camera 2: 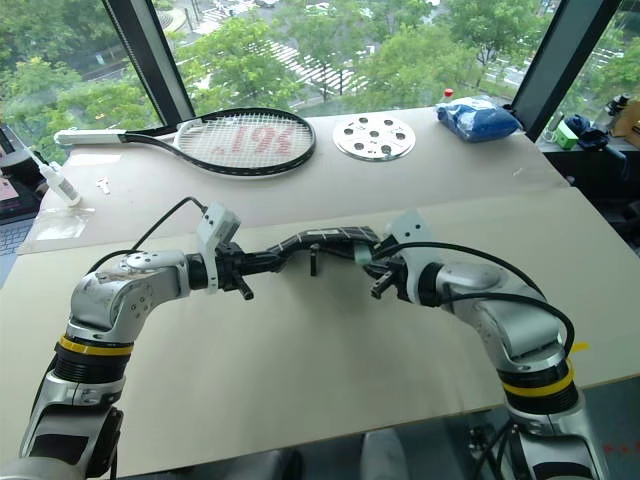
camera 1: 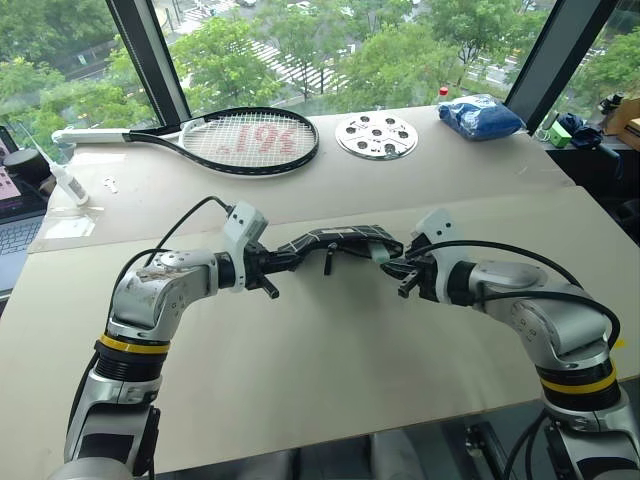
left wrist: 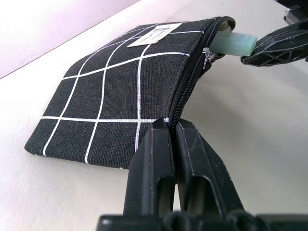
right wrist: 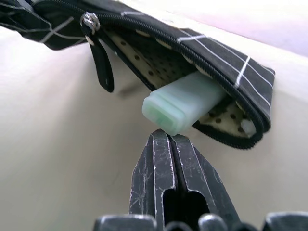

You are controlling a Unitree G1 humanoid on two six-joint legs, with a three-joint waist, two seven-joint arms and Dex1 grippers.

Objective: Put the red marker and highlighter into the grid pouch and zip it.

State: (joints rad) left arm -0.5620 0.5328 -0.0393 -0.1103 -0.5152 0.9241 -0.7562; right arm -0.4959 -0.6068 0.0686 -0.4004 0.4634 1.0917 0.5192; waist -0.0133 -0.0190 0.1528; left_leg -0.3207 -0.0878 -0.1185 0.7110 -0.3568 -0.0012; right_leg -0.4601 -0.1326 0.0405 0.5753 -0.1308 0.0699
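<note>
The grid pouch is held off the table between my two grippers, black with white lines and a white label. My left gripper is shut on the pouch's edge beside the zipper. The pouch's mouth is open, and the highlighter has its pale green end poking out of it. My right gripper is shut with nothing between its fingers, its tips right at that protruding end. The black zipper pull hangs below the slider. The red marker is out of view.
At the table's far side lie a tennis racket, a perforated metal disc and a blue bag. A white bottle and a laptop sit at the left edge.
</note>
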